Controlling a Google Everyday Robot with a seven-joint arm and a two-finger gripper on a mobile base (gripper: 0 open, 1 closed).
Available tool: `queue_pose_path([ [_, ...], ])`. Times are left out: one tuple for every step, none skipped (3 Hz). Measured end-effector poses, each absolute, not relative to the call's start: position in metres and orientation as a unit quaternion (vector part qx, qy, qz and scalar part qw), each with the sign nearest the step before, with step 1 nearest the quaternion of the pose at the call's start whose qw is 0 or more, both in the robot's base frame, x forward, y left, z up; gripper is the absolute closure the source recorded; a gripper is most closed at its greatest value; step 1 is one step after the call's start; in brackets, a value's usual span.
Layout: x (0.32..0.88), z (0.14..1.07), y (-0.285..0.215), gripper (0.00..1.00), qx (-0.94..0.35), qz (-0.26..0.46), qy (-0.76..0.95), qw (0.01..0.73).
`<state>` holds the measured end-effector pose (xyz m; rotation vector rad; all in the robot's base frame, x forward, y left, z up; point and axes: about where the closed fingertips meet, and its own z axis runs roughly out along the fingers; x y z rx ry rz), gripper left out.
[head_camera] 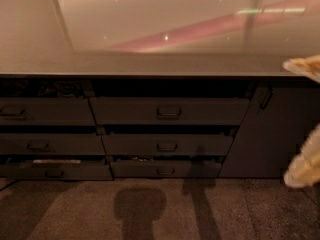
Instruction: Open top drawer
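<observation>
Camera view looks down on the top drawer [125, 111], a wide, tall-fronted dark grey drawer directly under the edge of the desk [150, 64]. It sits in the middle column of the unit. Its small rectangular loop handle [169, 112] is at the centre of the front. A dark gap runs along above the front, and the drawer looks shut or very nearly so.

Its long axis runs left to right along the desk front, so I judge the pull must come straight out toward the floor side, away from the desk. Two shorter dark drawers [167, 145] are stacked beneath it, and narrower dark drawer fronts [45, 111] stand to its left. A plain dark cabinet door [270, 134] with a slanted handle closes the unit on the right.

The pale cream tool [301, 170] hangs at the far right edge, in front of that door and higher than the handle. It is well apart from the handle and touches nothing. The tool is open. The handle lies down and to the left of it, so reaching it calls for a long sideways move first.
</observation>
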<state>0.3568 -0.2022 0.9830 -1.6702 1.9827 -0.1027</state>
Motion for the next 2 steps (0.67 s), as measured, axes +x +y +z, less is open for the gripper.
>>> queue_pose_path([
  [0.348,0.9645,-0.2031,0.0,-0.614,-0.032,0.732,0.294],
  [0.3485,0.9653,-0.2017,0.0,-0.616,-0.032,0.731,0.294],
])
